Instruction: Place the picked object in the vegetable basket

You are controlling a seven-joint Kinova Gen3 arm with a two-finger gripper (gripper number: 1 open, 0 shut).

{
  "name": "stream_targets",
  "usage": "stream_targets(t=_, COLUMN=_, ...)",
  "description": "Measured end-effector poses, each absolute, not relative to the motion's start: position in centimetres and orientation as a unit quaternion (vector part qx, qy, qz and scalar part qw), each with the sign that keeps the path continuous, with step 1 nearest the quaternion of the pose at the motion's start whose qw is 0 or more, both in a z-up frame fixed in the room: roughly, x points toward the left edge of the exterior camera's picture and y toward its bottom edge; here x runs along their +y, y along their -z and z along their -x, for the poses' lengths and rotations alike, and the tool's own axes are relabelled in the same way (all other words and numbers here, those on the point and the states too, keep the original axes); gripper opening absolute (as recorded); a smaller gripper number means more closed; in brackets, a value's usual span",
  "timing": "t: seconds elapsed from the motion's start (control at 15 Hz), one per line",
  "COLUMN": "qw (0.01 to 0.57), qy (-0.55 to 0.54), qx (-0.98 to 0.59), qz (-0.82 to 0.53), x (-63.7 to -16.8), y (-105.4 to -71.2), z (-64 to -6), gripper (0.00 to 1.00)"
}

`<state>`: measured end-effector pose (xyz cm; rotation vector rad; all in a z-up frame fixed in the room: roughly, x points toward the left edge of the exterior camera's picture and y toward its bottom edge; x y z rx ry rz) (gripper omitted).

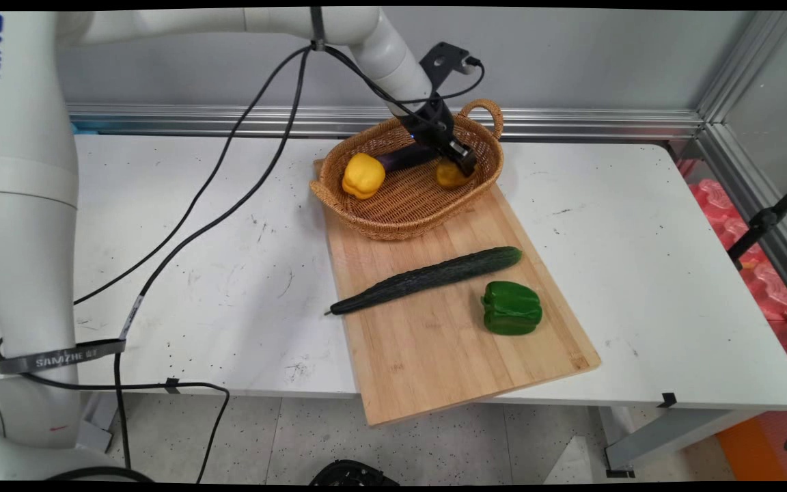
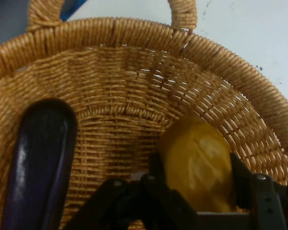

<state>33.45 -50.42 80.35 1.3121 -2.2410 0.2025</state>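
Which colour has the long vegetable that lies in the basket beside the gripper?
The eggplant is dark purple, almost black; the hand view shows it best.

— Where's my arm (image 1: 339,24)?
— Crossing the top of the frame from upper left, wrist bent down right of centre.
— And my gripper (image 1: 460,162)?
— Fingers (image 2: 156,167) parted, clasping something between them.

even, bright overhead light on the tabletop (image 1: 626,225); soft short shadows right of the basket (image 1: 393,205). no hard glare. hand view dimmer, warm, soft focus; fingers (image 2: 156,167) below the basket rim blurred dark.
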Motion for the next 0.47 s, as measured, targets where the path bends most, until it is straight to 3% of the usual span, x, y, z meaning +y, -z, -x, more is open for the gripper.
stream_targets(t=0.13, qw=0.264, qy=-0.071, qx=-0.830, qz=-0.486, x=-50.70, y=-79.87, z=-33.13, gripper=0.00)
stream_targets(t=0.2, qw=0.263, qy=-0.070, qx=-0.831, qz=-0.486, x=-50.77, y=-79.73, z=-33.03, gripper=1.00)
stream_targets(t=0.47, qw=0.264, qy=-0.073, qx=-0.834, qz=-0.479, x=-50.74, y=-79.89, z=-33.12, gripper=1.00)
